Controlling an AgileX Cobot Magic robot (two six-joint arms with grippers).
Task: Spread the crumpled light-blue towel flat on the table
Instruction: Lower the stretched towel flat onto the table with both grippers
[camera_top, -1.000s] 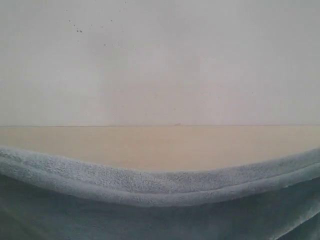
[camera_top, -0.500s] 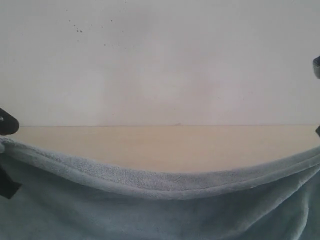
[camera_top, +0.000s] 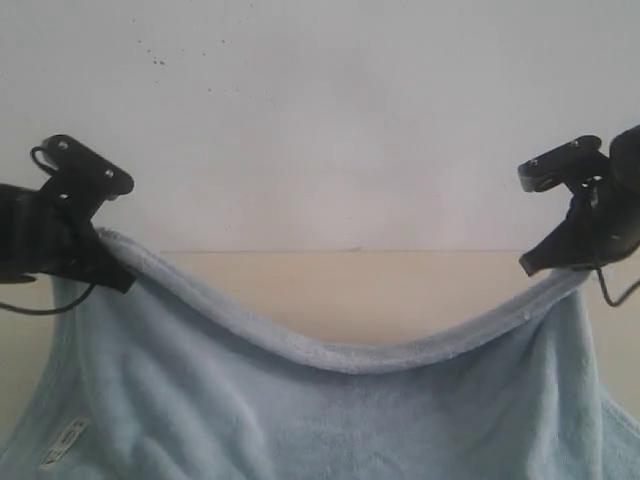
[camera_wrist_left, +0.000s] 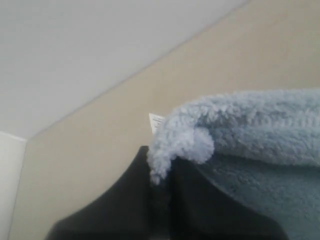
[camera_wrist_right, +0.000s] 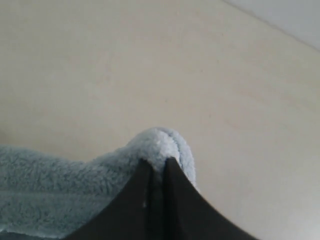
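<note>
The light-blue towel (camera_top: 330, 420) hangs by its two upper corners above the beige table (camera_top: 350, 285), its top hem sagging in the middle. My left gripper (camera_top: 105, 262) is shut on the left corner, which pokes out between the dark fingers (camera_wrist_left: 130, 200) as a fluffy tuft of towel (camera_wrist_left: 180, 145). At the right, my right gripper (camera_top: 548, 265) is shut on the other corner; there the towel (camera_wrist_right: 155, 145) bulges over the closed fingertips (camera_wrist_right: 142, 172). The white label (camera_top: 62, 443) shows low on the left.
A white speckled wall (camera_top: 320, 120) rises behind the table's far edge. Bare table (camera_wrist_right: 150, 65) spreads beneath the right gripper, and the table's corner with the wall shows in the left wrist view.
The towel has moved away from the camera and both grippers have come into view, holding its upper corners taut; before, the cloth filled the lower frame.
</note>
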